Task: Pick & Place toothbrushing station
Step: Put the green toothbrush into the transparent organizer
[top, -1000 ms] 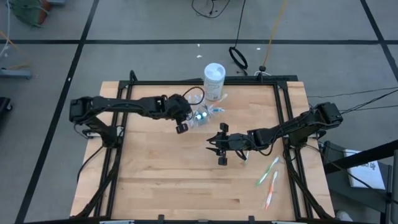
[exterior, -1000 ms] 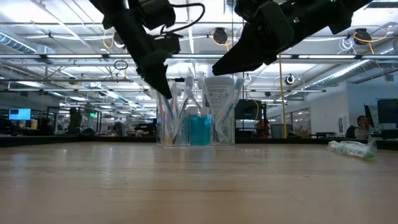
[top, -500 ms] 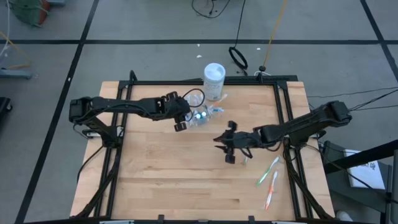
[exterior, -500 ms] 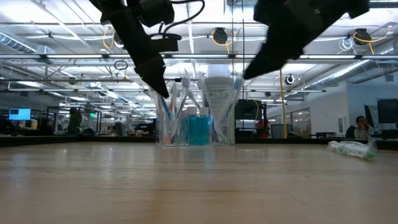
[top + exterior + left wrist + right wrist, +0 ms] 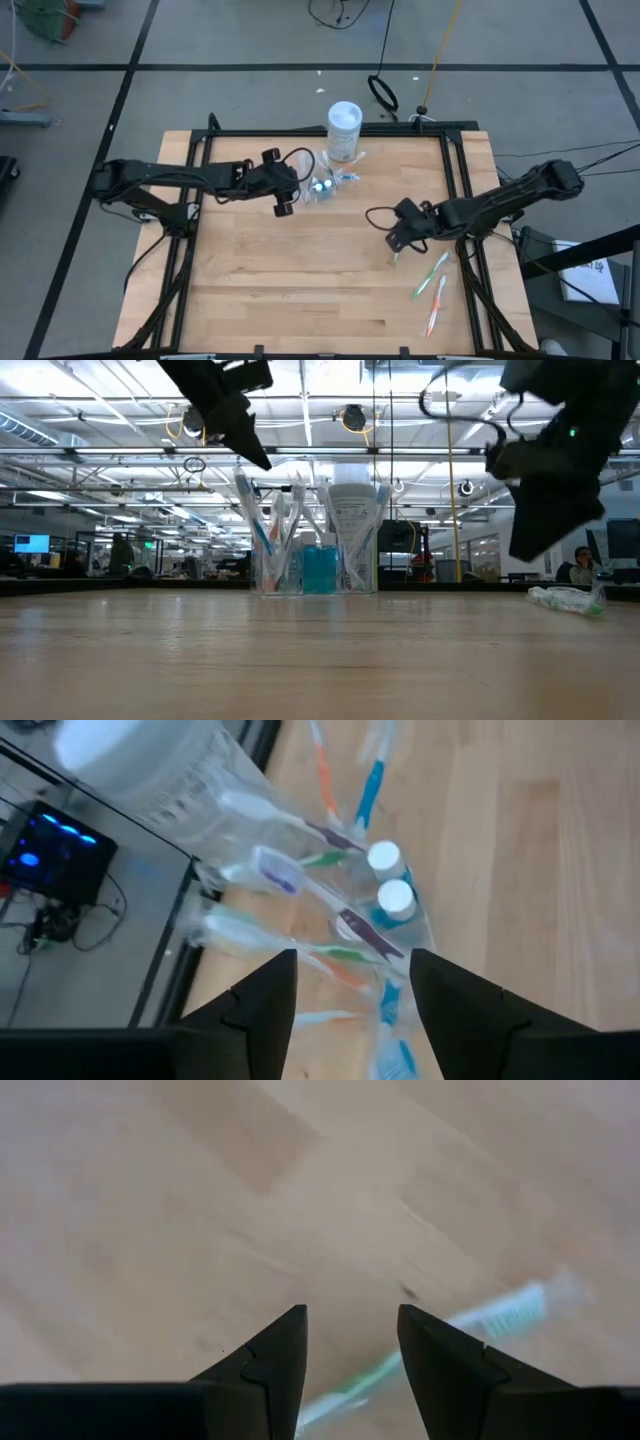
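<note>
The wooden counter (image 5: 300,290) fills the middle of the high view, with a dark arm reaching in from each side. At its upper edge stands a white tub (image 5: 344,130), and just below and left of that sit two clear cups holding toothbrushes (image 5: 262,535), with teal bottles between them that stand upright in the low view. The left pincer (image 5: 281,199) hangs just left of the cups, raised above them in the low view's upper left; its fingers are spread apart with nothing between them, and its wrist view looks down on the white-capped bottles. The right pincer (image 5: 397,236) sits right of centre, well apart from the cups, fingers parted and empty. Just below and right of it lie loose toothbrushes: a green one (image 5: 429,275) nearest, an orange one (image 5: 436,305) beyond. The right wrist view shows a green brush (image 5: 430,1342) on the wood past the fingertips.
</note>
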